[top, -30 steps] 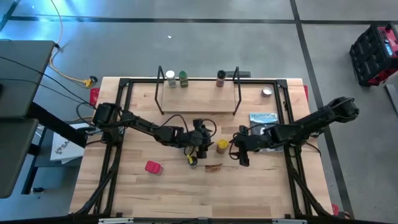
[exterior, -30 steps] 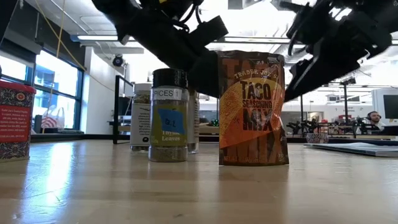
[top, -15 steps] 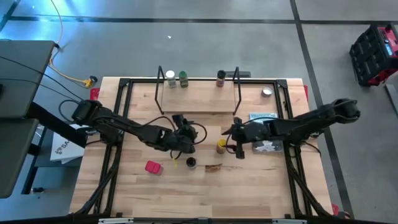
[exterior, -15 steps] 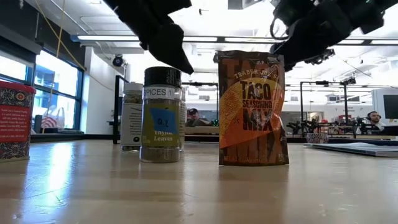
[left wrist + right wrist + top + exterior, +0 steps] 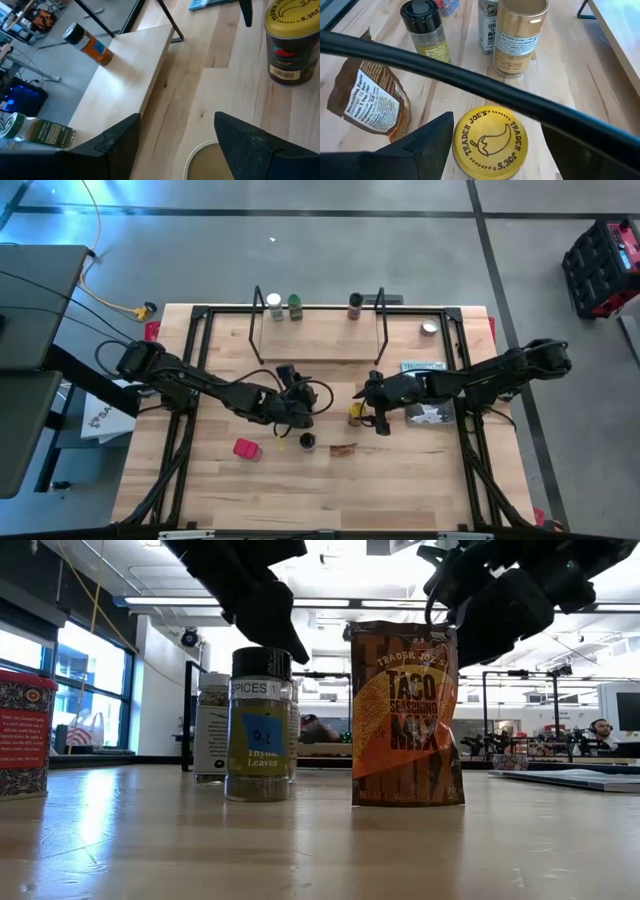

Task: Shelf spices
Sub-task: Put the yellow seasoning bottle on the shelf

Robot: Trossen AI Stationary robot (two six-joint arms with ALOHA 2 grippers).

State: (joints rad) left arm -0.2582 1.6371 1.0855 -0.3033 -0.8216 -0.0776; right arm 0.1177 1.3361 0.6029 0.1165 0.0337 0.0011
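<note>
My right gripper (image 5: 495, 125) (image 5: 368, 412) hangs open over a yellow-lidded spice jar (image 5: 490, 141) (image 5: 354, 414) at mid-table, one finger on either side of the lid; no touch shows. My left gripper (image 5: 177, 125) (image 5: 303, 412) is open above a tan jar's gold lid (image 5: 210, 160), clear of it. Near it stand a dark-lidded jar (image 5: 258, 725) (image 5: 307, 442), a white jar (image 5: 487, 25), a brown packet (image 5: 405, 715) (image 5: 343, 448) and a red box (image 5: 246, 448). The shelf (image 5: 318, 340) at the far edge carries white (image 5: 274, 305), green (image 5: 295, 305) and orange (image 5: 354, 305) jars.
A flat book (image 5: 423, 367) and a silver tin (image 5: 429, 328) lie to the right of the shelf. A black cable (image 5: 470, 80) crosses in front of my right gripper. Bare wood stretches along the near edge (image 5: 320, 500).
My left gripper has drawn back from the jar cluster toward the table's left and far side and has risen. My right gripper has moved toward the far-left and now stands over the yellow-lidded jar.
</note>
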